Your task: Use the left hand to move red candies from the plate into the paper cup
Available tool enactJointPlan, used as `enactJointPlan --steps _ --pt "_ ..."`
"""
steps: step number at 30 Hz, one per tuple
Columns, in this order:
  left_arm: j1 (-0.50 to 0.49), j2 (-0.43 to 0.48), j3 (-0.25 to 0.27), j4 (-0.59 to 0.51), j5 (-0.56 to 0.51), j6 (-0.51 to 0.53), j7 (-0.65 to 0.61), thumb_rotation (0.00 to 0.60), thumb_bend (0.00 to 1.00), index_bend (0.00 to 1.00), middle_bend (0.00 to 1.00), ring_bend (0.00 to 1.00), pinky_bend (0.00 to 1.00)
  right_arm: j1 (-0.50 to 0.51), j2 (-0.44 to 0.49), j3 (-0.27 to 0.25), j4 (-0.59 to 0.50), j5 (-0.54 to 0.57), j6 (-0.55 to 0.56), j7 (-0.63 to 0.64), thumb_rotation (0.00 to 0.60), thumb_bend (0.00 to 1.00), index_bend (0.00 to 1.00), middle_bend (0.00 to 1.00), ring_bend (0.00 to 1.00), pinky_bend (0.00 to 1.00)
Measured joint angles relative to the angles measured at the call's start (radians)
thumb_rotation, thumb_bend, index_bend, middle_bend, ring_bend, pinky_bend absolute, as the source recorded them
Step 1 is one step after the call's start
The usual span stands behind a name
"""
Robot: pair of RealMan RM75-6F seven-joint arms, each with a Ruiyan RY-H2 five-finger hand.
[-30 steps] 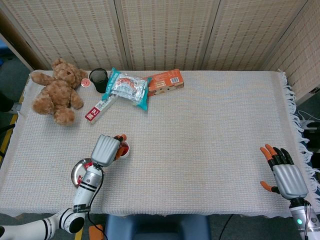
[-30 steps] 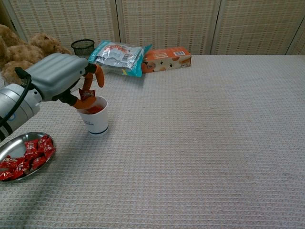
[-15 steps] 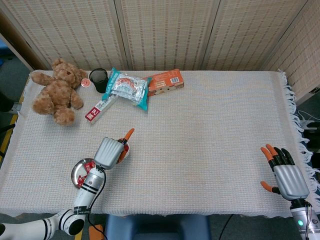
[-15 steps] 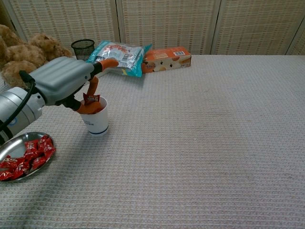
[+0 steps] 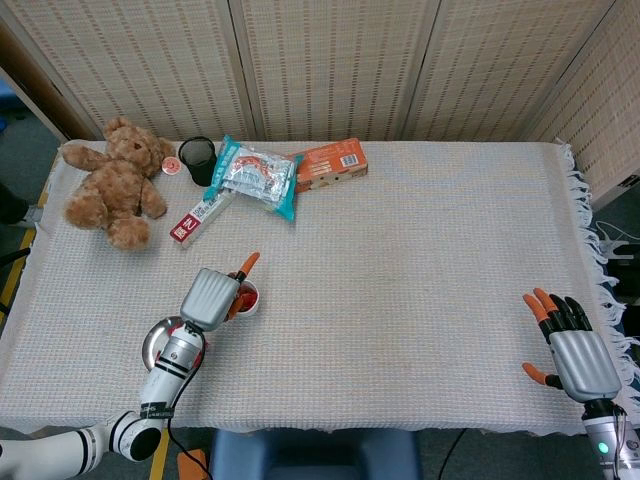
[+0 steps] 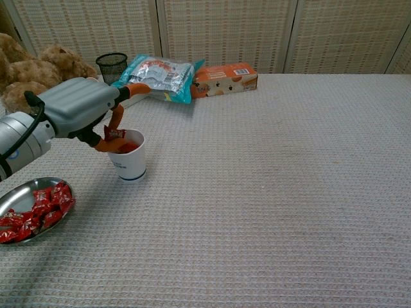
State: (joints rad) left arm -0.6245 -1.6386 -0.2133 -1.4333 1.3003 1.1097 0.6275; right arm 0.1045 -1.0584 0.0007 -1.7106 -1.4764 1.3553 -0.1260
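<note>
One red candy (image 6: 114, 133) sits pinched in your left hand (image 6: 80, 108) over the paper cup (image 6: 128, 156); your right hand (image 5: 577, 356), at four o'clock, is spread empty; no label is legible.

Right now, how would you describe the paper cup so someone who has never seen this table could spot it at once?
Start at the brown teddy bear in the table's far left corner and come toward the near edge, to the metal plate of red candies. Just beyond it stands the paper cup, under the left hand: the only white, upright container, with red candy inside.

head: high, looks down on whole worktop (image 5: 420, 290) | chest: low, near, faces screens | shared: cup (image 6: 130, 157), left hand (image 6: 80, 106)
</note>
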Motion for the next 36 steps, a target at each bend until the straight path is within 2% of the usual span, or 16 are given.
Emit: enactJointPlan --steps 6,11,19,25,28,32,36 --pt "0.000 0.030 0.017 -0.032 -0.026 -0.012 0.002 0.600 0.33 0.00 0.00 0.62 0.93 0.001 -0.003 0.001 0.000 0.001 -0.001 -0.005 0.600 0.09 0.00 0.00 0.00 0.00" --pt "-0.006 0.036 0.024 -0.044 -0.027 -0.006 -0.004 0.600 0.31 0.00 0.00 0.42 0.78 0.002 -0.004 0.001 -0.001 0.003 -0.004 -0.008 0.600 0.09 0.00 0.00 0.00 0.00" --pt "-0.012 0.043 0.035 -0.060 -0.018 0.008 -0.015 0.600 0.31 0.00 0.00 0.39 0.75 0.001 -0.002 0.002 0.001 0.004 -0.004 -0.004 0.600 0.09 0.00 0.00 0.00 0.00" --pt "0.011 0.095 0.067 -0.150 0.062 0.071 -0.031 0.600 0.30 0.00 0.00 0.39 0.76 0.002 -0.003 0.000 0.001 0.003 -0.007 -0.005 0.600 0.09 0.00 0.00 0.00 0.00" --pt "0.040 0.144 0.101 -0.218 0.122 0.118 -0.045 0.600 0.30 0.00 0.00 0.41 0.77 0.002 -0.003 -0.002 -0.001 -0.001 -0.007 -0.007 0.600 0.09 0.00 0.00 0.00 0.00" --pt "0.112 0.204 0.187 -0.263 0.199 0.191 -0.058 0.600 0.30 0.00 0.00 0.48 0.83 0.000 -0.002 -0.005 -0.002 -0.010 -0.002 -0.005 0.600 0.09 0.00 0.00 0.00 0.00" --pt "0.201 0.239 0.279 -0.269 0.233 0.250 -0.105 0.600 0.30 0.00 0.01 0.53 0.86 0.001 -0.002 -0.009 -0.004 -0.019 -0.003 -0.004 0.600 0.09 0.00 0.00 0.00 0.00"
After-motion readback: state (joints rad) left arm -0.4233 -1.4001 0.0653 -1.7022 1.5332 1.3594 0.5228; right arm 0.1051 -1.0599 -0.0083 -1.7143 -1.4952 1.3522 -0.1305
